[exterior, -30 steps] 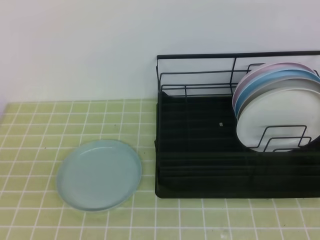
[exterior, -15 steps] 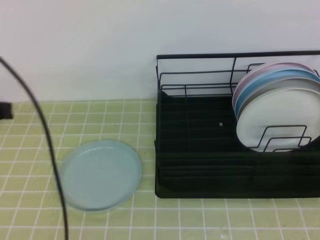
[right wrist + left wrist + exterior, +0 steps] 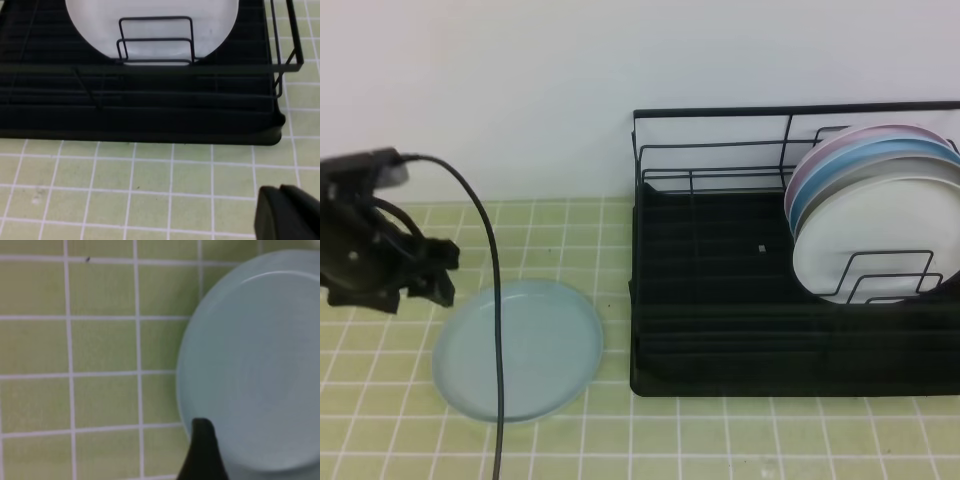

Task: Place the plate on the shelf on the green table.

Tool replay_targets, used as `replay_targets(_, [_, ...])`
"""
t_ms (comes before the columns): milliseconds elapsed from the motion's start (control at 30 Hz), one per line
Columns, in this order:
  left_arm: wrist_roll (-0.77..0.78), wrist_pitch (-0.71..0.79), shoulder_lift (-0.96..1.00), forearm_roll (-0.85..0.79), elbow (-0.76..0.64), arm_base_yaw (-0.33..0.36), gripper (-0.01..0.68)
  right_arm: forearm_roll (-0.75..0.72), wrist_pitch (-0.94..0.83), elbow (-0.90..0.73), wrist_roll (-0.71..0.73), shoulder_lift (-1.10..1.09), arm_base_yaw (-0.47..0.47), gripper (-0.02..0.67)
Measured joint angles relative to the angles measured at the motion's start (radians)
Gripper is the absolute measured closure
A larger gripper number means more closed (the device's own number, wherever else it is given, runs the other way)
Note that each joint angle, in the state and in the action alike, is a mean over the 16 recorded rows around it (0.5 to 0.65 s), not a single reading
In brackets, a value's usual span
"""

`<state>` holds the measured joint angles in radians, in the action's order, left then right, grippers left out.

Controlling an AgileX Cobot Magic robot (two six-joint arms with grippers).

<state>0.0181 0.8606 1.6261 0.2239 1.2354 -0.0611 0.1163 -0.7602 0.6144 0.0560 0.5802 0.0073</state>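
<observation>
Below my left gripper (image 3: 438,272), the round, matte, pale aqua plate (image 3: 518,348) lies flat on the green table (image 3: 720,430), a grid of small yellow-green tiles with white grout. One dark fingertip (image 3: 201,452) overlaps its low rim; whether that gripper is spread or closed I cannot tell. Right of the plate, just beside it, sits the black wire shelf (image 3: 720,330) with its ribbed tray, holding a white plate (image 3: 880,235), a blue plate (image 3: 865,160) and a pink plate (image 3: 820,155) upright. A black cable (image 3: 495,300) crosses the aqua plate. My right gripper (image 3: 287,215) shows only a dark corner; state unclear.
</observation>
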Motion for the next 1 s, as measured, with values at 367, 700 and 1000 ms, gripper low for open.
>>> replay_targets(367, [0.02,-0.059,0.23,0.0,0.007,0.0,0.191,0.013,-0.011,0.0,0.0,0.0,0.0,0.652])
replay_targets(700, [0.024,-0.082,0.313,-0.002,0.011,0.0,0.229,0.018,-0.001,0.0,0.0,0.0,0.0,0.652])
replay_targets(1000, [0.024,-0.099,0.323,-0.004,0.013,0.0,0.43,0.021,0.0,0.0,0.0,0.0,0.0,0.652])
